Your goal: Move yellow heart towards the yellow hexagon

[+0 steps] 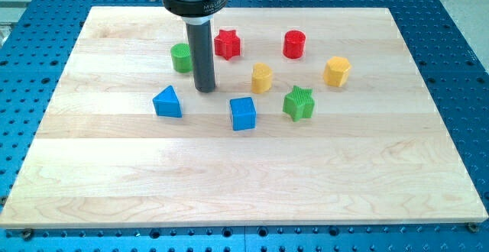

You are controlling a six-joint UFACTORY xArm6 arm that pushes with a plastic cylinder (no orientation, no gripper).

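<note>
1. A pale wood surface lies on a blue perforated bench, with all the blocks gathered in its upper half
2. Farthest to the view's left, a blue triangle sits below and a little left of a green cylinder
3. My tip is down on the surface just right of the green cylinder and up-right of the blue triangle; the dark rod looks to touch or partly hide the cylinder's right edge, I cannot tell which
4. There is no gripper on the arm, only the rod, so nothing is spread, pressed together or pinched
5. A red star stands just right of the rod, near the view's top
6. A blue cube sits lowest in the group, below the star
7. The yellow heart is right of my tip with a clear gap between them, between the red star and the green star
8. A red cylinder is up-right of the heart
9. A green star lies down-right of the heart, near the blue cube
10. The yellow hexagon is farthest right, level with the heart and well apart from it
</note>
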